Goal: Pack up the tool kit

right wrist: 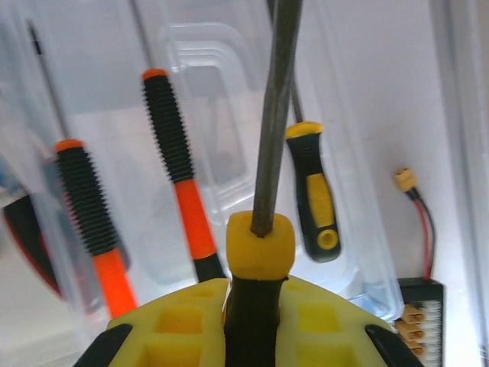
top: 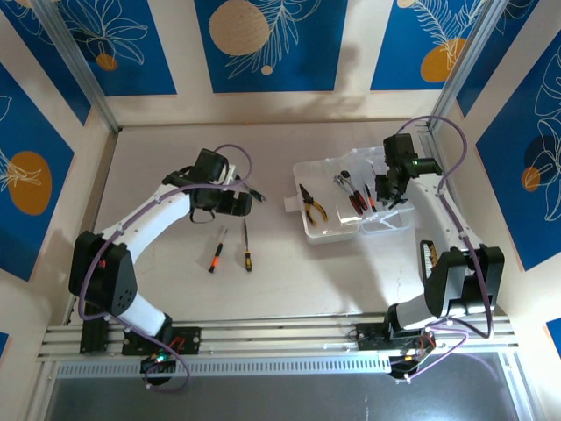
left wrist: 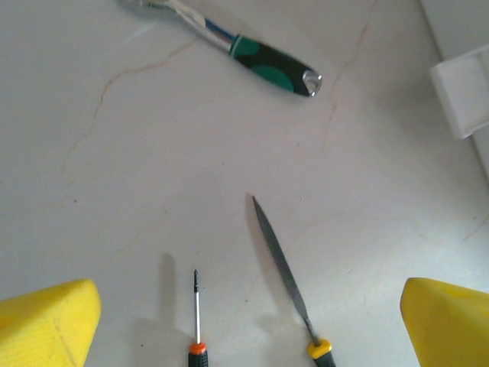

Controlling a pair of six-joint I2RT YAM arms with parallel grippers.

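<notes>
While holding the file (right wrist: pixel 276 115) clamped in the right pincer (right wrist: pixel 256 306) over the clear case (top: pixel 329 232) at the right of the table (top: pixel 263 289), lower and release inside; then drop the wide-open left pincer (left wrist: pixel 246 325) onto the orange-collared screwdriver (left wrist: pixel 196 313) beneath.

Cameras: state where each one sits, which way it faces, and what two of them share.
Top external: above and behind the robot, looking down on the table; left arm and right arm show.
Left wrist: on the left arm, facing down at the table; open left gripper frames an orange screwdriver.
Right wrist: on the right arm, facing into the clear case; right gripper shut on a yellow-collared tool.
Shared: top external and left wrist both show that screwdriver.
</notes>
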